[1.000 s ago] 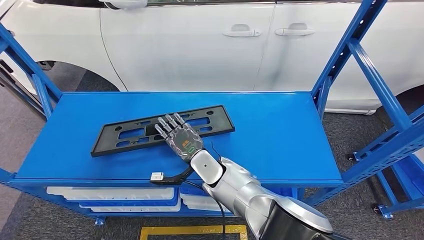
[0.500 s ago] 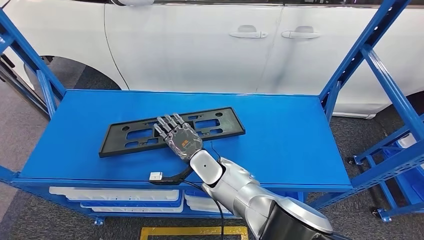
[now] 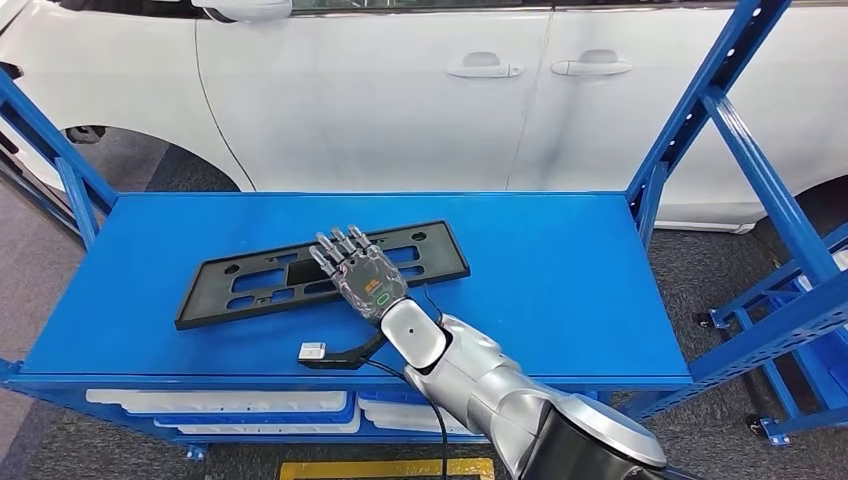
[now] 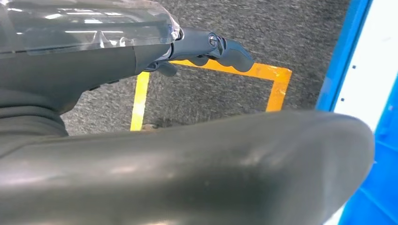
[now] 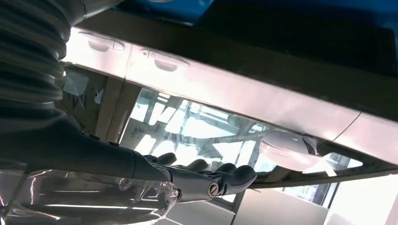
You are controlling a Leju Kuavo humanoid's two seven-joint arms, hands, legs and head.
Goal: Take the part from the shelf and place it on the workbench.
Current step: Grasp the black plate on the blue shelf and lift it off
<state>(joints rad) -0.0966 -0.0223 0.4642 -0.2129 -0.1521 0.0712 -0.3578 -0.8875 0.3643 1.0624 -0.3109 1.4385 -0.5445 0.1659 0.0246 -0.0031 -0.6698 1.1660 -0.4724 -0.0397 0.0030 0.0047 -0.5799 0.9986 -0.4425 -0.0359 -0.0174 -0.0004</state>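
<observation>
Plainly the risk lies in the grip: the right robot hand (image 3: pixel 361 278) lies palm-down over the near long edge of the part (image 3: pixel 320 272), a flat black perforated plate on the blue shelf (image 3: pixel 560 280), with its fingers (image 3: pixel 335 250) stretched forward across the plate rather than curled under it. Whether the thumb is hooked beneath the edge cannot be told, so I cannot say that the part is held. A thin plate lying flush on a smooth deck gives little to catch; if the fingers only press on top, it will likely skid toward the white car (image 3: pixel 420 90) or pivot about the palm. Lifted off-centre, the long left end may droop and slip out. The left robot hand (image 4: pixel 206 47) hangs over grey carpet with yellow floor tape (image 4: pixel 277 84), fingers nearly straight, holding nothing, so it offers no support
</observation>
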